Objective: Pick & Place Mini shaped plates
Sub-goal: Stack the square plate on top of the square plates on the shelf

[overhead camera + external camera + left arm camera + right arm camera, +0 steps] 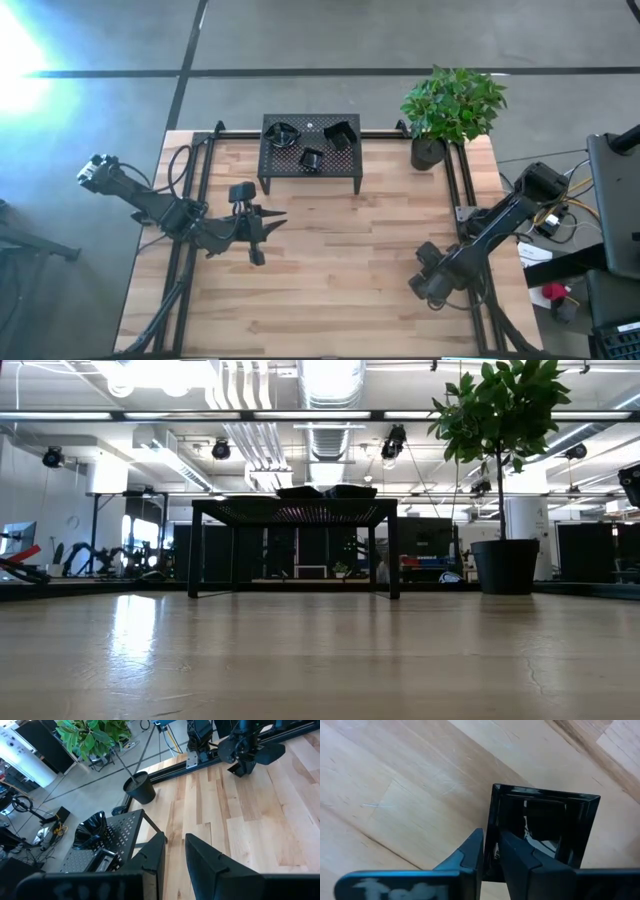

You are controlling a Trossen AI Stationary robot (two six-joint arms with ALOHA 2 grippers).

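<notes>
Three mini shaped plates lie on the black perforated rack (310,170) at the table's far middle: a rounded one (283,133), a square one (342,133) and a small one (312,158). They also show on the rack top in the low view (325,491). My right gripper (492,852) is near the table's right rail (430,280), slightly open around the rim of a glossy black square plate (545,830) over the wood. My left gripper (175,855) is left of centre (265,225), points toward the right edge, is open by a narrow gap and is empty. My right gripper straddles the square plate's raised rim (491,825) along one side, with one finger outside the plate and one inside its hollow. The fingers lie across that rim. I cannot tell whether the plate rests on the table or is lifted clear.
A green plant in a dark pot (428,152) stands at the far right corner, right of the rack. Black rails run along the table's left (185,250) and right (470,300) sides. Bare wood lies between the two arms (340,260).
</notes>
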